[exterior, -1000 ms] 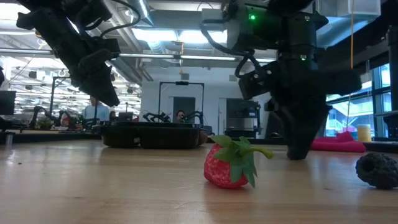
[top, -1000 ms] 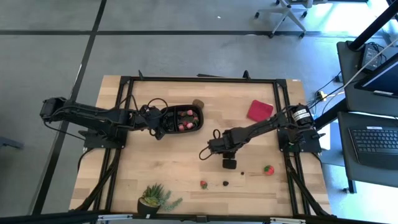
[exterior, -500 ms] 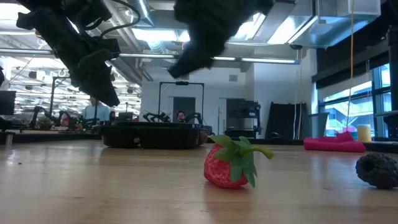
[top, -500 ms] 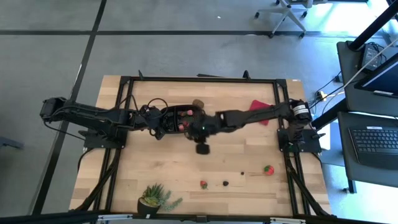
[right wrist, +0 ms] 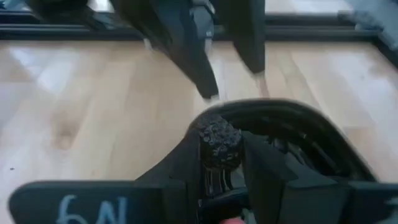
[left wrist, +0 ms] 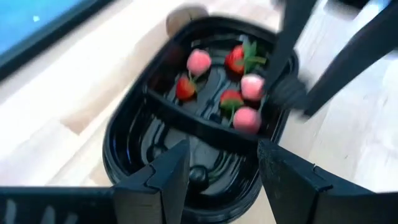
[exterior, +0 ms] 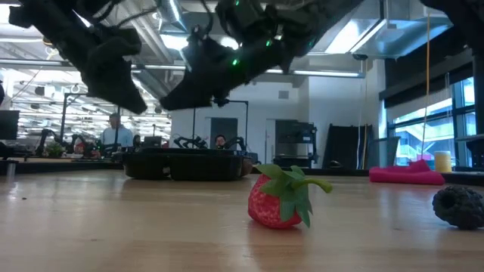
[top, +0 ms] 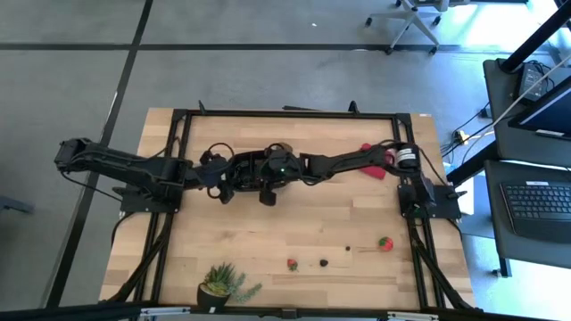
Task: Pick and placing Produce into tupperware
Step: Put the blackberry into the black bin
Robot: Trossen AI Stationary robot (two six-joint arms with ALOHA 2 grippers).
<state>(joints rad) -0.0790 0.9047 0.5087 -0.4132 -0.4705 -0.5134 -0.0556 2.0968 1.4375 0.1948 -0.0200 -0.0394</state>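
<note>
The tupperware, a black compartment tray point(left wrist: 124, 143), lies at the table's far middle point(top: 245, 159). It holds several red strawberries point(left wrist: 239, 57) and a dark berry point(left wrist: 198, 175). My right gripper point(right wrist: 219, 149) reaches across from the right to above the tray point(top: 265, 174), shut on a dark bumpy berry point(right wrist: 217, 140). My left gripper point(left wrist: 217, 180) stands open over the tray's left end point(top: 223, 174), nothing between its fingers. On the table's near part lie two strawberries point(top: 384, 242) point(top: 292, 264) and a dark berry point(top: 323, 263). My right gripper pinches the dark berry's two sides point(right wrist: 208, 149) between its two fingers. The fingers slant downward, coming from the table's right. The berry is lifted clear, above the tray's rim point(right wrist: 292, 112).
A flat red square point(top: 373, 160) lies at the far right, partly under my right arm. A green potted plant point(top: 223, 285) stands at the near edge. A brown round piece point(top: 284, 147) sits just beyond the tray. In the low view a strawberry point(exterior: 281, 198) and a berry point(exterior: 457, 205) lie close.
My right gripper has swung from the table's near middle toward the far left, ending above the tray, still shut on the dark berry. It has tipped from pointing straight down to a shallow downward slant.
</note>
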